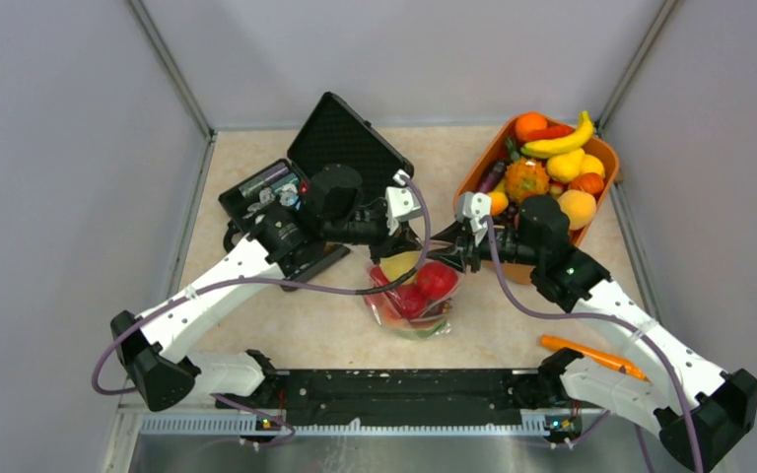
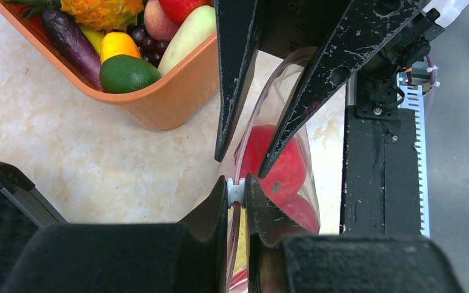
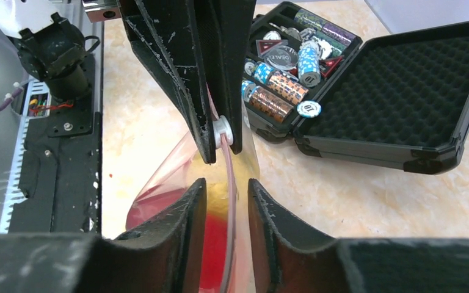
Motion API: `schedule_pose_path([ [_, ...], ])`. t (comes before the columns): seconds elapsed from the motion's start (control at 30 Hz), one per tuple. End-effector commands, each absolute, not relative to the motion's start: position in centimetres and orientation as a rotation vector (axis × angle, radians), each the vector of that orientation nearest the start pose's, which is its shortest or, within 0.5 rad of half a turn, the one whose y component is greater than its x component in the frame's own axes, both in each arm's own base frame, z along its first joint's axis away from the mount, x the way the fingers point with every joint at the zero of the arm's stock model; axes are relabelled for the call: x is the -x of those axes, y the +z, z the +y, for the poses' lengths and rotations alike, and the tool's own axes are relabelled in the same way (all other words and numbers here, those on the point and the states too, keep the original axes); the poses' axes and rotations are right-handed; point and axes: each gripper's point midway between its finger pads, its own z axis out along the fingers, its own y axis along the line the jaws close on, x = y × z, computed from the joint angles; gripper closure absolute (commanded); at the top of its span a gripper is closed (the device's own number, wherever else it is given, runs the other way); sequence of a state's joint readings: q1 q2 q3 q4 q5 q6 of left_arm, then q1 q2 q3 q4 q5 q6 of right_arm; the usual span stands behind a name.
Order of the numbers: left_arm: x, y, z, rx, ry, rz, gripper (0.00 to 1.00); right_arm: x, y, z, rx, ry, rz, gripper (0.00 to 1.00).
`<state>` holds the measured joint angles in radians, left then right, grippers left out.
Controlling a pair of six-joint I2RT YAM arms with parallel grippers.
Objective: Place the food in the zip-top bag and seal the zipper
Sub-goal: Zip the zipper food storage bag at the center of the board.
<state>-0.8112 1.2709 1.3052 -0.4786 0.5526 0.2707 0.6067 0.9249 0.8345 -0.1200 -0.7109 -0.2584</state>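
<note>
The zip-top bag (image 1: 416, 301) stands mid-table with red apples (image 1: 434, 279) and a yellow pear (image 1: 401, 264) inside. My left gripper (image 1: 420, 238) is shut on a small white slider (image 2: 236, 191) on the pink zipper strip (image 2: 250, 129) at the bag's mouth. My right gripper (image 1: 442, 246) faces it from the right. Its jaws are open and straddle the zipper strip (image 3: 231, 204) without touching it. In the right wrist view the left fingers (image 3: 189, 91) pinch the slider (image 3: 221, 129) just above my right gripper (image 3: 226, 183). A red apple (image 2: 281, 165) shows through the bag.
An orange basket (image 1: 603, 150) of more toy fruit stands at the back right, its wall (image 2: 159, 101) close to the bag. An open black case (image 1: 350, 138) with wrapped chips (image 3: 281, 85) stands at the back left. An orange stick (image 1: 591, 355) lies at the front right.
</note>
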Motion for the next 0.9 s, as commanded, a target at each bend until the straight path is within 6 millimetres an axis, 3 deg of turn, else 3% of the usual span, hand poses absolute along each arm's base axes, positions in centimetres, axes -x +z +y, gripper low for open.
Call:
schedule_pose_path([
  [0.0, -20.3, 32.3, -33.5, -1.323, -0.895, 1.480, 1.00, -19.7, 30.8, 26.8, 1.180, 0.846, 1.272, 0.74],
  [0.13, -20.5, 32.0, -33.4, -1.320, -0.880, 1.492, 1.00, -19.7, 30.8, 26.9, 1.175, 0.846, 1.273, 0.80],
  [0.3, -21.4, 31.3, -32.6, -1.296, -0.798, 1.522, 1.00, -19.8, 31.4, 26.3, 1.129, 0.812, 1.248, 1.00],
  [0.53, -22.5, 28.8, -31.0, -1.284, -0.671, 1.592, 1.00, -19.7, 30.5, 25.3, 1.137, 0.748, 1.265, 1.00],
  [0.87, -23.9, 27.4, -28.5, -1.222, -0.518, 1.653, 1.00, -19.5, 29.9, 25.3, 1.162, 0.751, 1.260, 1.00],
])
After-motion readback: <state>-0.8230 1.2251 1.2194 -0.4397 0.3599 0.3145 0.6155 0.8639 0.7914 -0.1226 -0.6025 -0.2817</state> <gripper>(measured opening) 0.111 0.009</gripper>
